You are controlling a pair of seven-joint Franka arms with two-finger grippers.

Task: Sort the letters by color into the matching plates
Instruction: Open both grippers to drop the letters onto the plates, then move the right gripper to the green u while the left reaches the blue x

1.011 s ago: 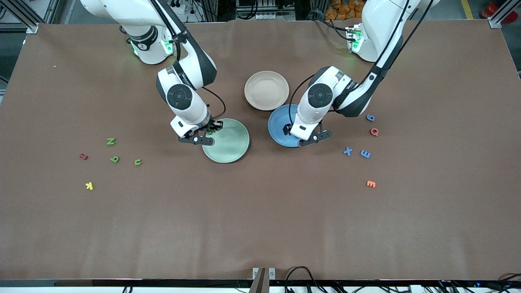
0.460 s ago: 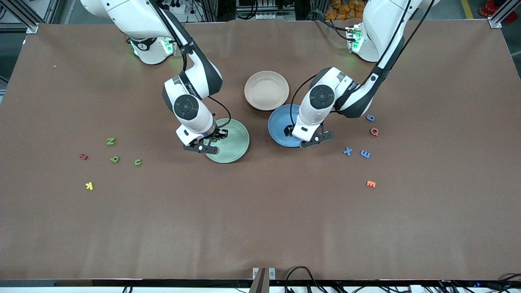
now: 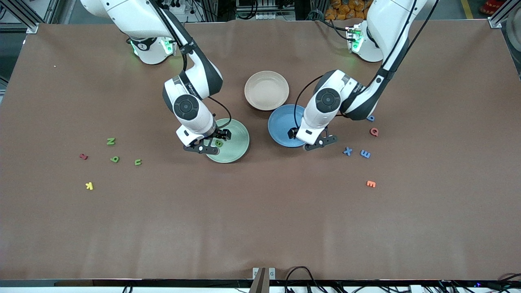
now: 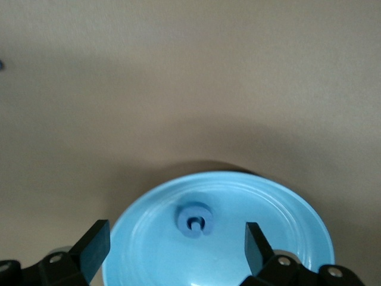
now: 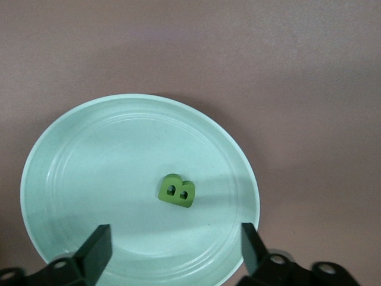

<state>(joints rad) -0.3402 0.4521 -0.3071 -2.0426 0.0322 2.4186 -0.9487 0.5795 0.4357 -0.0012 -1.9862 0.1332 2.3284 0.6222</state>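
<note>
A green B (image 5: 177, 190) is now seen lying flat in the pale green plate (image 5: 71, 161), released a moment ago by the right gripper (image 5: 172, 250), whose jaws are spread wide over it. One green letter is thereby sorted; three green shapes (image 3: 115, 159) are left on the table toward the right arm's end. The left gripper (image 4: 172, 250), likewise open and empty, is held over the blue plate (image 4: 286, 220), where a small rounded blue piece (image 4: 194, 221) rests. The letters look like matte foam, the plates smooth, shallow and ringed.

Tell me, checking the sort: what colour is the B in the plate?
Green B, clearest in the right wrist view.
</note>
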